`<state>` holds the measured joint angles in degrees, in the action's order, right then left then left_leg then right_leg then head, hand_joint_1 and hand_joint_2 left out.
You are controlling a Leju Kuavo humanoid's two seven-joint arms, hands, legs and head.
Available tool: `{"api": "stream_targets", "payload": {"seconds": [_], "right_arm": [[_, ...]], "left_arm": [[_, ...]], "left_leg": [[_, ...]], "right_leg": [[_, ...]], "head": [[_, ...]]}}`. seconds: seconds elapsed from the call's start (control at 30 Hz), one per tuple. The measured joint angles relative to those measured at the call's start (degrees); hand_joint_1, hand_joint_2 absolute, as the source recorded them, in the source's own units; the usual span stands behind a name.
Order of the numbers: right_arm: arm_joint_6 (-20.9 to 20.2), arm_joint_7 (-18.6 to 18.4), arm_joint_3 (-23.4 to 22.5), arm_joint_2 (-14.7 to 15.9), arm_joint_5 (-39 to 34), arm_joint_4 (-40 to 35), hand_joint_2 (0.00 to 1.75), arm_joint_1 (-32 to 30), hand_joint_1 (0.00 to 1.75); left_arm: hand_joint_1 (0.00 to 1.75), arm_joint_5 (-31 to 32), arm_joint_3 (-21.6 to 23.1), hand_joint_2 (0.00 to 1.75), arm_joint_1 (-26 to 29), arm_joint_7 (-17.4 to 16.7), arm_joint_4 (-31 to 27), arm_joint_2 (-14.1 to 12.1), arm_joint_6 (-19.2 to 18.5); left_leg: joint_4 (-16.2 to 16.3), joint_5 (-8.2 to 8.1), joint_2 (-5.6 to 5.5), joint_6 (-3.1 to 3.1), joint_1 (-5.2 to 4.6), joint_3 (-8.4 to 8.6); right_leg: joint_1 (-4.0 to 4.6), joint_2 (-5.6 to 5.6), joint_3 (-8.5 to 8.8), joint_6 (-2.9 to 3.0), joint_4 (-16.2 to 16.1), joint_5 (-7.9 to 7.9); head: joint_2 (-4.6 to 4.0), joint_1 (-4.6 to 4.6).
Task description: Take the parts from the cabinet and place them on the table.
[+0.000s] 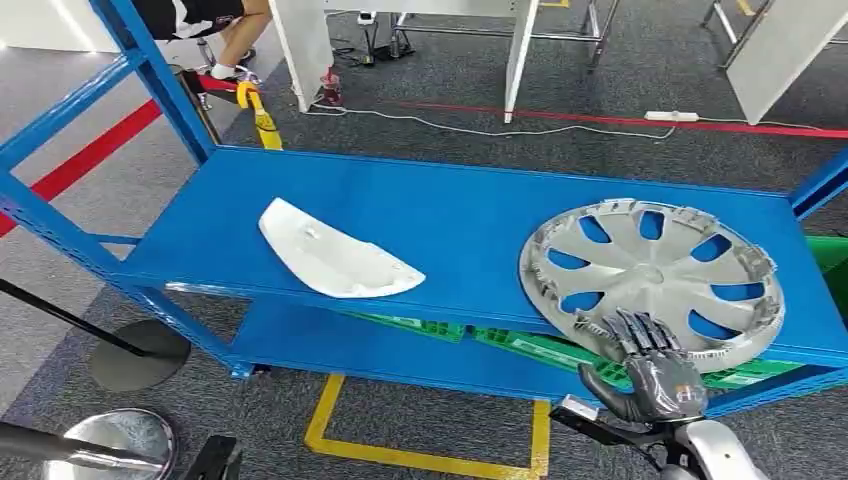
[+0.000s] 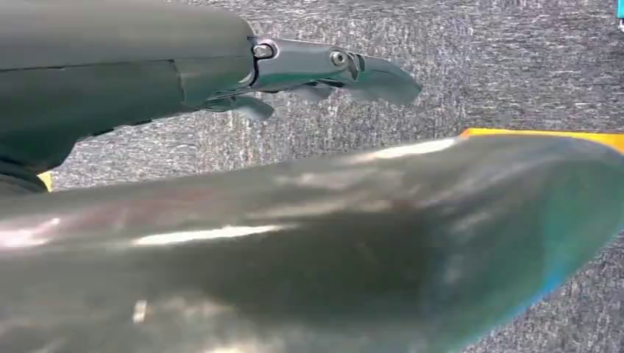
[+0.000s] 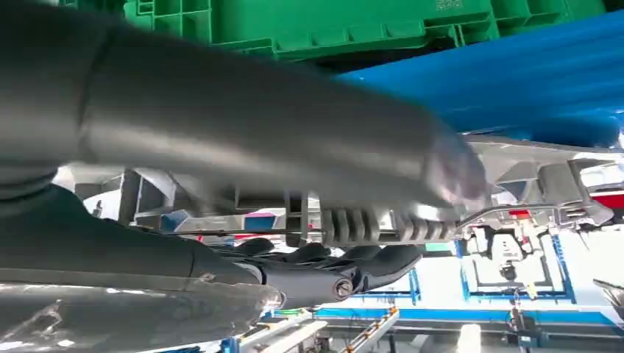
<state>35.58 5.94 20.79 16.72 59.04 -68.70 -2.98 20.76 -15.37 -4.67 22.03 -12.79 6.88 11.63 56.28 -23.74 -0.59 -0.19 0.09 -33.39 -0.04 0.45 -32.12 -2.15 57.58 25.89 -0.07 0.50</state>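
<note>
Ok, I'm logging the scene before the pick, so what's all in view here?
Rack: one, blue, centre.
Hubcap: one, silver, top shelf right, overhanging front edge.
Cover: one, white, top shelf left.
Crates: green, lower shelf.
Floor tape: yellow, before rack.
Power strip: one, white, floor behind.
Person: one, far left.
Right robot hand: at hubcap's near rim.
Left robot hand: above floor.

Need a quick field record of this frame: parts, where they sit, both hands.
shelf: blue metal rack, parts on its upper shelf
part 1: silver plastic hubcap, lying flat at the shelf's right front, overhanging the edge
part 2: white curved plastic panel, left of centre
right hand: fingers over and thumb under the hubcap's front rim
left hand: hanging over grey carpet, holding nothing
below: green crate
</note>
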Motion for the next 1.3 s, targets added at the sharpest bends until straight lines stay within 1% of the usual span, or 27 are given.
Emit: {"api": "stream_targets", "payload": {"seconds": [0.03,0.07,0.27,0.3,0.47,0.63,0.67,0.83,1.1,1.23,1.3], "right_arm": [[0.0,0.0,0.0,0.0,0.1,0.0,1.75,0.0,0.24],[-0.1,0.0,0.0,0.0,0.2,0.0,1.75,0.1,1.38],[-0.5,-0.3,-0.1,0.0,0.9,0.1,1.75,0.5,1.38],[-0.5,-0.3,-0.1,0.0,0.9,0.1,1.75,0.6,1.75],[-0.9,-0.4,-0.2,0.0,1.1,0.2,1.75,1.2,1.75],[-1.6,-0.9,-0.4,0.0,2.9,0.2,1.75,1.9,1.75],[-1.4,-1.0,-0.4,0.0,3.6,0.2,1.75,2.1,1.75],[2.2,-2.4,-0.4,0.0,9.6,0.2,1.75,2.3,1.75],[2.5,-2.9,-0.3,0.0,10.8,0.0,1.75,2.3,1.75],[3.0,-3.9,-0.4,0.0,15.3,-0.8,1.75,2.1,1.75],[3.0,-3.6,-0.9,0.0,18.0,-2.6,1.75,1.6,1.75]], "left_arm": [[0.0,0.0,0.0,0.0,0.0,-0.1,0.0,0.0,0.0],[0.0,0.1,0.0,0.0,0.0,-0.1,0.0,0.0,0.0],[0.0,0.1,-0.1,0.0,0.0,-0.1,0.0,0.0,0.0],[0.0,0.1,-0.1,0.0,0.0,-0.1,0.0,0.0,0.0],[0.0,0.2,-0.1,0.0,0.0,-0.1,0.0,0.0,0.0],[0.0,0.7,-0.1,0.0,-0.2,-0.1,0.0,0.0,0.5],[0.0,0.7,-0.1,0.0,-0.2,-0.1,0.0,0.0,0.6],[0.0,0.8,-0.2,0.0,-0.4,0.2,0.0,0.0,0.8],[0.0,0.8,-0.2,0.0,-0.4,0.2,0.0,0.0,0.9],[0.0,1.1,-0.2,0.0,-0.4,0.4,0.0,0.0,1.3],[0.0,1.4,-0.2,0.0,-0.5,0.9,0.0,0.0,1.4]], "left_leg": [[0.0,0.0,0.0,0.0,0.0,0.0],[0.0,0.0,0.0,0.0,0.0,0.01],[0.0,0.01,0.0,0.0,0.0,0.03],[0.0,0.02,0.0,0.0,0.0,0.04],[0.0,0.03,0.0,0.02,0.0,0.05],[0.0,0.03,0.01,0.02,0.0,0.06],[0.0,0.03,0.01,0.02,0.0,0.06],[0.0,0.03,0.01,0.02,0.0,0.06],[0.0,0.02,0.01,0.01,0.01,0.06],[0.0,0.03,0.01,0.02,0.0,0.06],[0.0,0.03,0.01,0.01,0.0,0.06]], "right_leg": [[0.0,0.0,0.01,0.0,0.0,0.0],[0.0,0.0,0.01,0.0,0.0,0.0],[0.0,0.01,0.02,-0.03,0.0,-0.03],[0.0,0.01,0.02,-0.03,0.0,-0.03],[0.0,-0.02,0.05,-0.03,0.0,-0.03],[0.0,-0.01,0.06,-0.03,0.0,-0.03],[0.0,-0.01,0.06,-0.03,0.0,-0.03],[0.0,0.0,0.05,-0.03,0.0,-0.03],[0.0,0.0,0.05,-0.02,0.0,-0.02],[0.0,0.0,0.05,-0.02,0.0,-0.02],[0.0,0.02,0.04,-0.02,0.0,-0.03]], "head": [[0.0,0.02],[0.0,0.0],[0.0,0.0],[0.0,0.02],[0.0,0.02],[0.0,0.0],[0.0,0.0],[0.0,0.0],[0.0,0.02],[0.0,0.02],[0.0,0.0]]}}
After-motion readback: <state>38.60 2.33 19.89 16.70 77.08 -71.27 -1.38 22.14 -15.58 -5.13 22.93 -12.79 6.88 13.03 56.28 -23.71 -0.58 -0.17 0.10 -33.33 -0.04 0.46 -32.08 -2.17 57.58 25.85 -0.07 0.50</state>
